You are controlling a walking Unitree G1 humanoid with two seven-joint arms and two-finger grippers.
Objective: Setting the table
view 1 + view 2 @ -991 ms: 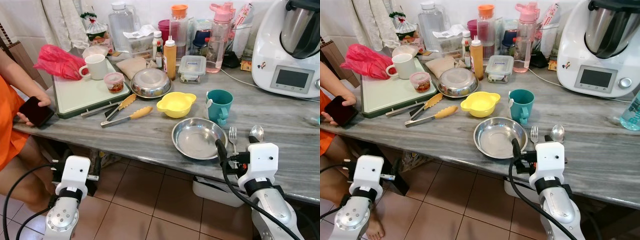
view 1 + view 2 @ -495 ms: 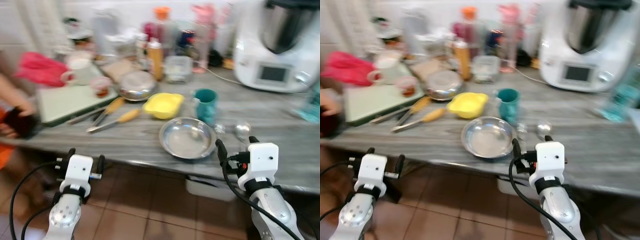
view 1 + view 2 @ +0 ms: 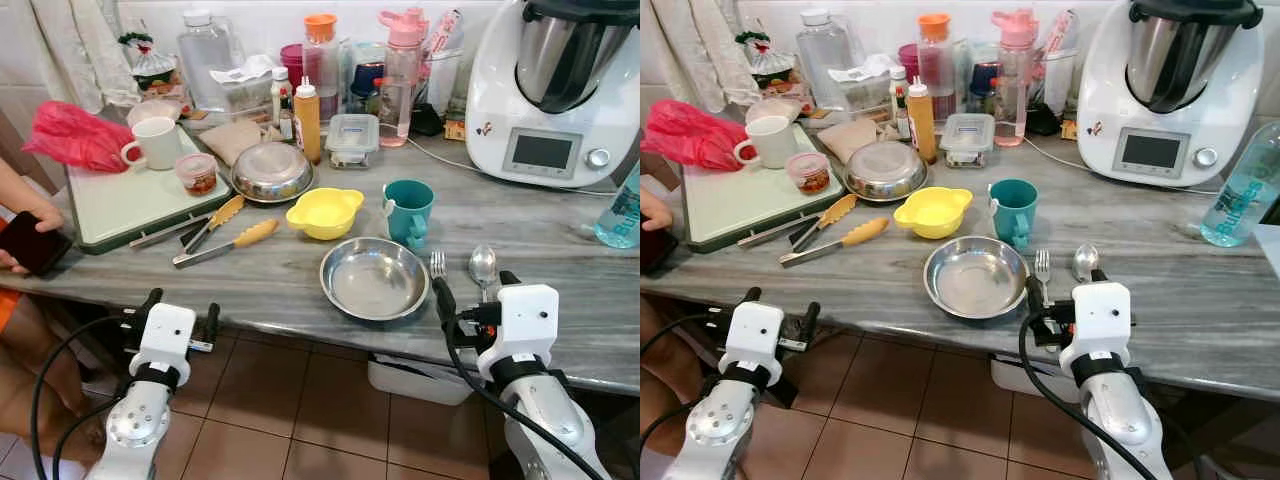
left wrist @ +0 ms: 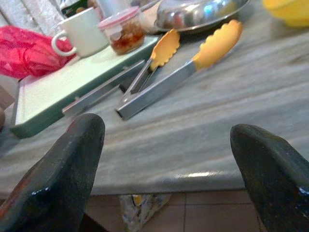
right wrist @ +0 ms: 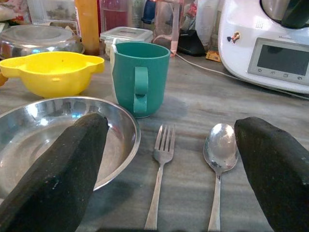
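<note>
The metal plate (image 3: 375, 277) already has the fork (image 3: 438, 266) and spoon (image 3: 482, 264) at its 3 o'clock and the green cup (image 3: 410, 210) at 1 o'clock, so little seems left, and my left gripper (image 4: 169, 140) and right gripper (image 5: 166, 164) both wait wide open, holding nothing.

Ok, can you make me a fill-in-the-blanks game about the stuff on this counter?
1. The fork lies between the steel plate and the ____.
2. The mug standing behind the plate is ____ in colour.
3. The small bowl with two handles is ____.
4. The right gripper hangs at the counter edge with its fingers ____.

Missing words: spoon; teal; yellow; open
</note>
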